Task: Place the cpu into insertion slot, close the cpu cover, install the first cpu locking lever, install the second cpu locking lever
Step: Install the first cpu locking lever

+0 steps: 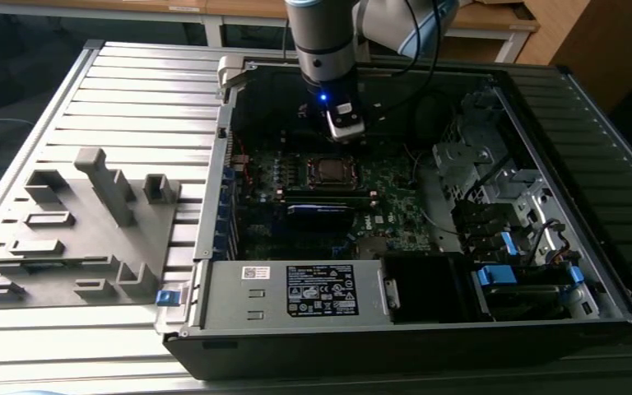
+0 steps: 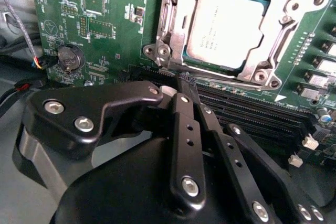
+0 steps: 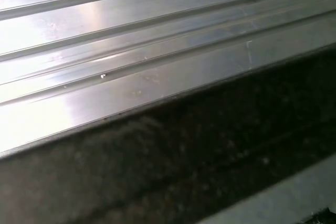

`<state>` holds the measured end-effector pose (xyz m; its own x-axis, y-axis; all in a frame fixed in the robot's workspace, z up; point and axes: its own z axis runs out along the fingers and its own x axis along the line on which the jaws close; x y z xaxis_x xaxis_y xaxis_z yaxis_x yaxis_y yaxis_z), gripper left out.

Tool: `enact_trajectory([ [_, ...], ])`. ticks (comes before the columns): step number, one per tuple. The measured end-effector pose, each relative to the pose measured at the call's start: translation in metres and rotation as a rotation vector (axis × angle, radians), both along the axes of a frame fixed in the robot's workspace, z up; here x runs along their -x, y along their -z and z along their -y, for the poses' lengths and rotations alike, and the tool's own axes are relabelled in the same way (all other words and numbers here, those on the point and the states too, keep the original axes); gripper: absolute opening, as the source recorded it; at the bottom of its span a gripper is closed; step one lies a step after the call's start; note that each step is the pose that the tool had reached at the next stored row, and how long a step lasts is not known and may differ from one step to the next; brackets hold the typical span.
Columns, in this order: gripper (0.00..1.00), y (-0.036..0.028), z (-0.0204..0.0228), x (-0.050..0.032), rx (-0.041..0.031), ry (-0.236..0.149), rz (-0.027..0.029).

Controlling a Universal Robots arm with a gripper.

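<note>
The cpu (image 2: 226, 30), a dull silver square, lies flat in the insertion slot on the green motherboard. The cpu cover (image 2: 286, 22), a silvery frame with an open window, lies down around it. In the exterior view the socket (image 1: 329, 171) sits mid-board inside the open computer case. My gripper (image 2: 185, 83) hangs just beside the socket's near corner, its black fingers (image 2: 185, 124) drawn together to a point, shut with nothing seen between them. In the exterior view the gripper (image 1: 346, 130) hovers just behind the socket. I cannot make out how the locking levers stand.
A power supply box (image 1: 318, 290) with a white label fills the case's front. Drive bays with blue tabs (image 1: 503, 247) are at the exterior view's right. Black memory slots (image 2: 252, 114) and a coin battery (image 2: 68, 59) flank the socket. A grey fixture (image 1: 75, 230) sits on the ribbed metal table (image 3: 131, 35).
</note>
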<state>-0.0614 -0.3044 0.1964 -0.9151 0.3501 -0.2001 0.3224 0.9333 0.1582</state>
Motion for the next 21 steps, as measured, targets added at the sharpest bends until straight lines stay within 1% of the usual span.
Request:
enact_trajectory([
  [3,0.11,0.0007,0.0011,0.0,0.0001,0.0,0.0048],
  [7,0.11,0.0016,0.0022,0.0,0.0004,0.0,0.0094],
  [13,0.11,0.0022,0.0026,-0.0002,0.0005,0.0,0.0099],
  [17,0.11,0.0023,0.0026,-0.0042,0.0004,0.001,0.0101],
  [21,0.11,0.0032,0.0026,-0.0051,0.0008,0.006,0.0099],
])
